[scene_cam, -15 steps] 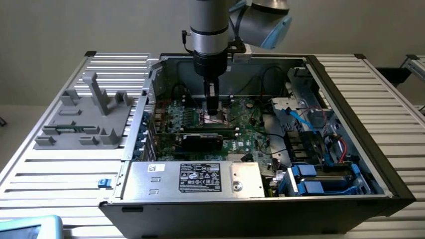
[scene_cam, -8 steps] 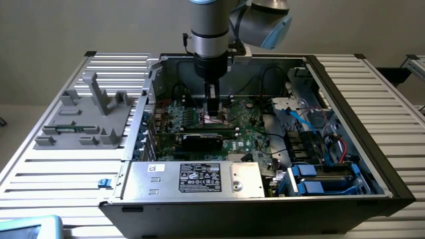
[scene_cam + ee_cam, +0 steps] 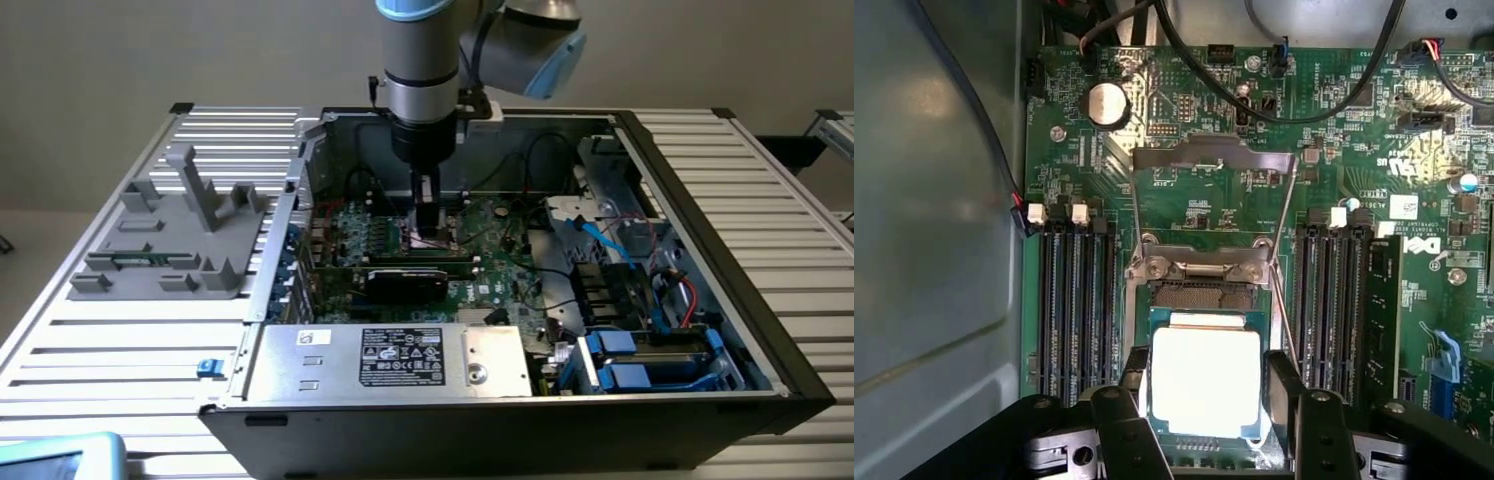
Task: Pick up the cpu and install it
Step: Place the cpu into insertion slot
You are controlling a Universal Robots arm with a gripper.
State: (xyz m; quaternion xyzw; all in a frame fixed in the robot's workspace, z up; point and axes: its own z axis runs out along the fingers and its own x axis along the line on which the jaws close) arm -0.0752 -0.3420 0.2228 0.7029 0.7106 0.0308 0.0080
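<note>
Arm (image 3: 424, 80): mine, grey with blue joint caps, reaching straight down into the open computer case (image 3: 747, 300)
Gripper (image 3: 431, 236): my fingers point down, low over the green motherboard (image 3: 514, 265)
Cpu (image 3: 435, 242): square chip with a pale lid between my fingertips; plain to see in the wrist view
Inside the case: black card (image 3: 407, 283) nearer the exterior camera than my fingers; labelled metal power supply (image 3: 387, 360) at the near wall; blue drive caddies (image 3: 625, 362) toward the exterior view's right
Fixture block (image 3: 174, 240): grey, with upright posts, beside the case on the exterior view's left
Table (image 3: 120, 340): slatted metal, bearing case and block
</note>
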